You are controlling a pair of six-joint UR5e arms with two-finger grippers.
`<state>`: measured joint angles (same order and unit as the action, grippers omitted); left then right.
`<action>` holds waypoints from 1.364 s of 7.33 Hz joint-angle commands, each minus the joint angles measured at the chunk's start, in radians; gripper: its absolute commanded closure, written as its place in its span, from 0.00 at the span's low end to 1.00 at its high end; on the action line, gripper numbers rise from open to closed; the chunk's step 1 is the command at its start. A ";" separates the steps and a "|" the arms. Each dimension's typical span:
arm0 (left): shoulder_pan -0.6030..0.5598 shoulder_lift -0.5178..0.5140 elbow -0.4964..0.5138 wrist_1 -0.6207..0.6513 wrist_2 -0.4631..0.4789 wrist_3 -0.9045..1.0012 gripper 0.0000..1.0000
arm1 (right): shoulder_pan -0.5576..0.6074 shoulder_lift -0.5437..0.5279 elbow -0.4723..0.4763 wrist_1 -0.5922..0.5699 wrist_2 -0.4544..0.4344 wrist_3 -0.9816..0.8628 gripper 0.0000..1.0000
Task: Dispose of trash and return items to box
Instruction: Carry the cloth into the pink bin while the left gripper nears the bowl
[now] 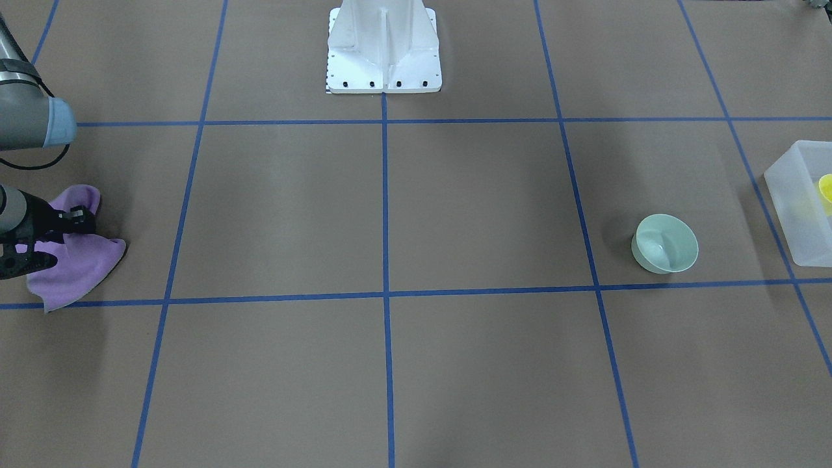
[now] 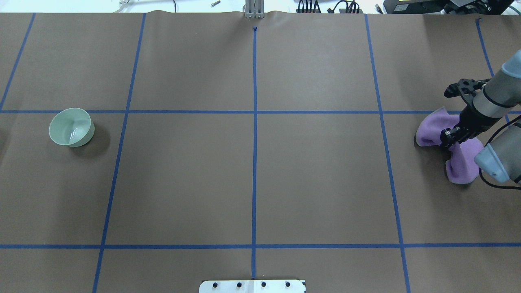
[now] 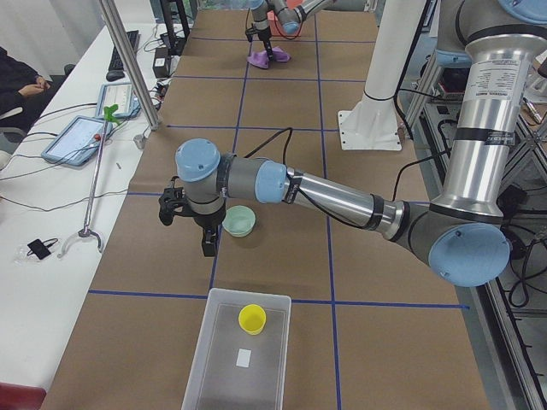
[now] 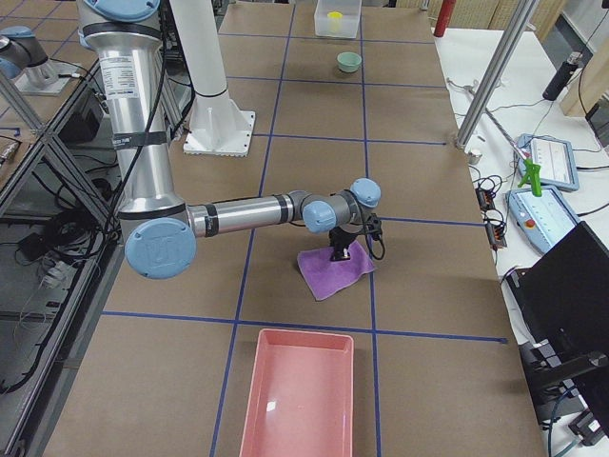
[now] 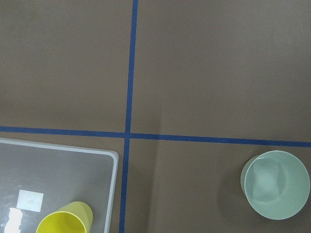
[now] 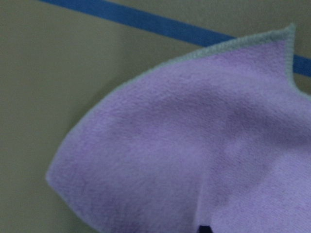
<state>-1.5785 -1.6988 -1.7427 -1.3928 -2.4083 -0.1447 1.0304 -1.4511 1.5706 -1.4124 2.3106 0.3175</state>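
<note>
1. Two items sit apart. The cup (image 3: 252, 319) stands inside the box (image 3: 218, 359) at the bench's left end. The bowl (image 1: 665, 243) stands upright on the bench near the box and is not yet returned.
2. Right gripper (image 2: 447, 137) is down on the purple cloth (image 2: 462, 162) near the bench's right end. It is still closing on a fold, with the rest of the cloth lying on the bench.
3. Step in hand, as I judge it, is binning the cloth in the pink tray (image 4: 285, 400) at the right end. Lift straight up until the hanging corners clear the bench, so nothing drags.
4. Carry it over the tray's middle and let go low. Limp fabric can easily drape over the rim.
5. Left gripper (image 3: 207, 246) hangs beside the bowl, and I cannot tell whether it is open or closed. For the bowl, pinching one side of the rim seems safest. Then set it down in the box beside the cup, not on it.
</note>
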 commanded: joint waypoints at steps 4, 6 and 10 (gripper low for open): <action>0.043 -0.047 -0.017 -0.029 -0.052 -0.184 0.01 | 0.176 -0.077 0.256 -0.174 -0.008 0.000 1.00; 0.183 -0.039 -0.011 -0.156 -0.046 -0.371 0.01 | 0.316 -0.092 0.339 -0.298 -0.008 -0.073 1.00; 0.329 -0.018 0.152 -0.533 0.065 -0.628 0.01 | 0.653 -0.159 0.329 -0.468 -0.100 -0.571 1.00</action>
<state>-1.3123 -1.7210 -1.6359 -1.8092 -2.4140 -0.6809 1.5919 -1.5942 1.9032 -1.8311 2.2465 -0.1177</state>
